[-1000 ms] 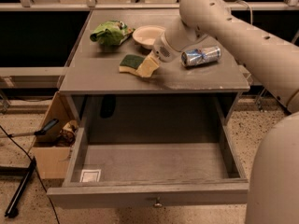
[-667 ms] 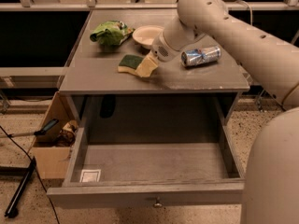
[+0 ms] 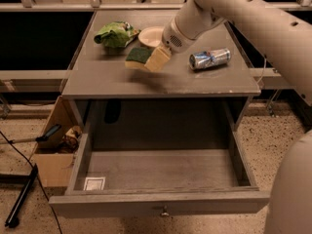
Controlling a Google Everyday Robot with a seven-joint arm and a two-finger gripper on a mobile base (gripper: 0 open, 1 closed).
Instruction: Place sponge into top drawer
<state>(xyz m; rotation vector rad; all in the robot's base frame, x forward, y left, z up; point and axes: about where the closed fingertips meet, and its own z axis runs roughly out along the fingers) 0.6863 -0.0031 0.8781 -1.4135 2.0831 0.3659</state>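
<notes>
The sponge (image 3: pixel 138 56), dark green face over pale yellow foam, hangs a little above the tabletop (image 3: pixel 161 79), with its shadow beneath it. My gripper (image 3: pixel 157 60) comes down from the upper right and is shut on the sponge's right end, its tan fingers (image 3: pixel 160 57) against the foam. The top drawer (image 3: pixel 161 172) is pulled fully open below the table. It is a shallow grey box with a round knob (image 3: pixel 164 211) on its front and a white label (image 3: pixel 94 183) in its front left corner.
On the table stand a light green snack bag (image 3: pixel 115 33), a white bowl (image 3: pixel 151 35) behind the sponge, and a can (image 3: pixel 209 58) on its side at the right. An open cardboard box (image 3: pixel 53 150) and a black pole (image 3: pixel 19 199) stand on the floor at the left.
The gripper and the sponge have risen off the tabletop and moved slightly back; earlier the sponge lay on the table.
</notes>
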